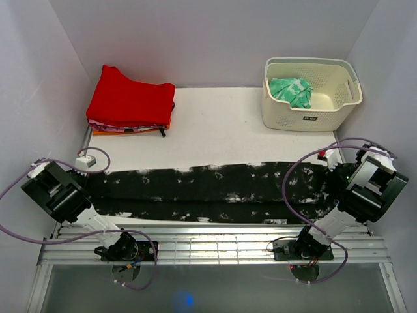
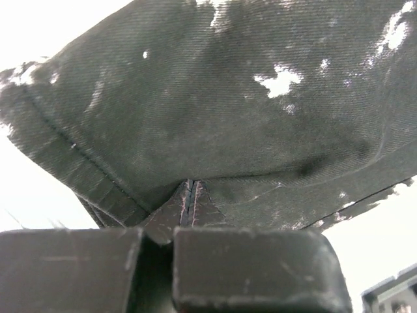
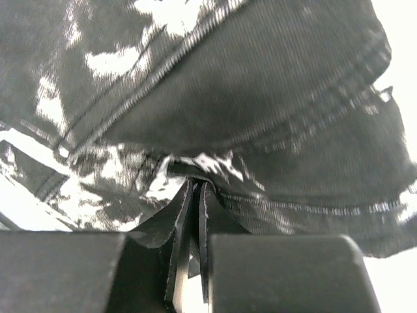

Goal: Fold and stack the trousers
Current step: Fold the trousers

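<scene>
Black fingers (image 2: 247, 267) are filling the bottom of the left wrist view, where you are seeing the left gripper (image 2: 189, 205) pressing shut on a pinched fold of the trousers (image 2: 228, 111). A stitched hem is running diagonally down the cloth toward the jaws. You are seeing the right gripper (image 3: 194, 215) doing the same in its own view: its jaws are clamping tight on a thin fold of the trousers, with double-stitched seams curving just above the pinch.

From overhead, the trousers are lying stretched in a long band across the near part of the table (image 1: 221, 124), running left to right between the two arms. The left gripper is holding the left end and the right gripper is holding the right end. Along its near edge, the cloth is lying just beside the metal rail (image 1: 215, 238).

Well apart from the trousers, a folded red garment (image 1: 130, 98) is sitting at the far left corner. A cream basket (image 1: 311, 119) is standing at the far right, holding a green patterned cloth (image 1: 291, 91).
</scene>
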You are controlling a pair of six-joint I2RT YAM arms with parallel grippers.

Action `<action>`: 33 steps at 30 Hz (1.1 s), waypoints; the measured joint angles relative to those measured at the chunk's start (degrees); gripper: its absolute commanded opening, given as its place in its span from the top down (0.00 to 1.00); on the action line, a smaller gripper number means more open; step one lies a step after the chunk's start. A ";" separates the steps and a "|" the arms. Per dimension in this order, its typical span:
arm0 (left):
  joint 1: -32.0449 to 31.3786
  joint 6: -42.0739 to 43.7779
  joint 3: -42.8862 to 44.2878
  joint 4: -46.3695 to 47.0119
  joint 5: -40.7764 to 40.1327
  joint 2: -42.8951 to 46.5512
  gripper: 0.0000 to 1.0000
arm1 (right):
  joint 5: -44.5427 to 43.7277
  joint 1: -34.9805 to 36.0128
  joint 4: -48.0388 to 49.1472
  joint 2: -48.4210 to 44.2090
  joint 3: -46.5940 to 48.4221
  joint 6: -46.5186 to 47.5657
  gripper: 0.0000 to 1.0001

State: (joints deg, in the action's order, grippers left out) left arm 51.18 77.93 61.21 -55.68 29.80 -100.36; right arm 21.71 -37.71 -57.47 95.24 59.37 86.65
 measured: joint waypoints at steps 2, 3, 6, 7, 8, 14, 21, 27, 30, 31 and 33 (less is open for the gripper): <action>-2.14 -4.04 3.34 0.96 0.92 -2.64 1.00 | 0.83 1.46 0.42 1.38 2.75 -2.23 0.92; -2.93 -5.60 4.94 1.40 1.27 -3.74 1.00 | 1.44 2.21 0.72 1.92 4.50 -3.21 0.92; -4.79 -8.94 9.09 2.64 2.60 -6.23 1.00 | 2.95 2.89 0.57 2.32 8.39 -4.72 0.92; -5.01 -9.94 10.80 2.54 3.15 -6.99 1.00 | 3.41 2.89 0.44 2.32 9.57 -5.07 0.92; -5.09 -11.02 12.61 2.08 3.87 -7.72 1.00 | 3.89 2.86 0.24 2.32 10.69 -5.27 0.92; -5.46 -16.59 24.63 -2.08 9.22 -10.80 1.00 | 7.19 2.93 -4.79 2.38 17.18 -5.62 0.92; -6.03 -19.26 34.47 -5.68 15.28 -11.32 1.00 | 12.02 2.23 -12.41 2.36 27.54 -3.48 0.92; -2.89 -15.13 31.67 -8.28 19.02 -8.24 1.00 | 12.31 -3.58 -16.31 -0.09 22.60 2.32 0.92; 1.18 -11.10 27.21 -10.69 20.13 -5.57 1.00 | 11.54 -6.69 -15.96 -1.90 16.52 4.94 0.92; 2.56 -9.77 25.46 -11.02 20.04 -4.83 1.00 | 10.82 -7.39 -15.23 -2.54 13.68 5.64 0.92; 5.33 -7.02 21.44 -10.86 18.95 -4.09 1.00 | 8.96 -8.13 -11.91 -4.11 6.62 7.13 0.92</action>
State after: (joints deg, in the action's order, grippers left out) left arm 56.51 70.91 82.65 -66.54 48.75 -104.44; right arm 30.68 -45.84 -69.38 91.13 66.00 93.78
